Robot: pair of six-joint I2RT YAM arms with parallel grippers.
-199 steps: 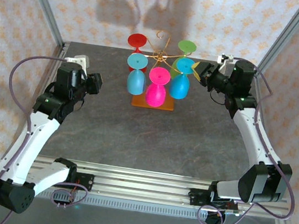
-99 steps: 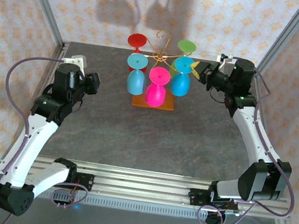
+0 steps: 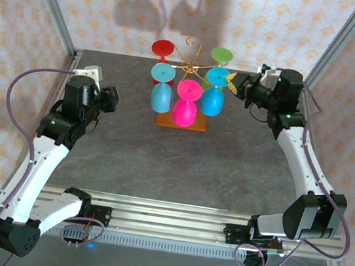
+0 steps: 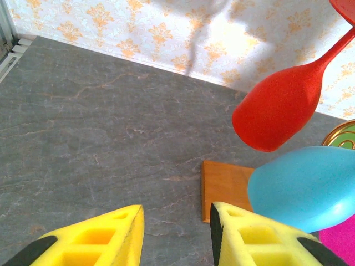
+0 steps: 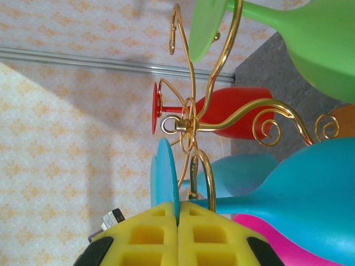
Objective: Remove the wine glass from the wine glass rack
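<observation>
1. A thin gold wire wine glass rack (image 3: 188, 64) on an orange-brown wooden base stands at the middle of the far edge of the dark grey stone-patterned surface (image 3: 160, 163), close to the papered back wall.
2. Plastic glasses hang from it upside down: a red glass (image 3: 162, 48) and a green glass (image 3: 222, 55) at the back, and a pink glass (image 3: 184, 111) at the front.
3. The turquoise plastic wine glass (image 3: 214, 98) hangs on the rack's right side, its stem in a gold scroll arm.
4. The right hand (image 3: 236, 84), near the far right corner, has its yellow fingers pressed together on the thin rim of that glass's foot.
5. The left hand (image 3: 111, 97) hovers toward the left edge, well apart from the rack, fingers spread around nothing.
6. From the wooden base to the near edge the surface lies bare.
</observation>
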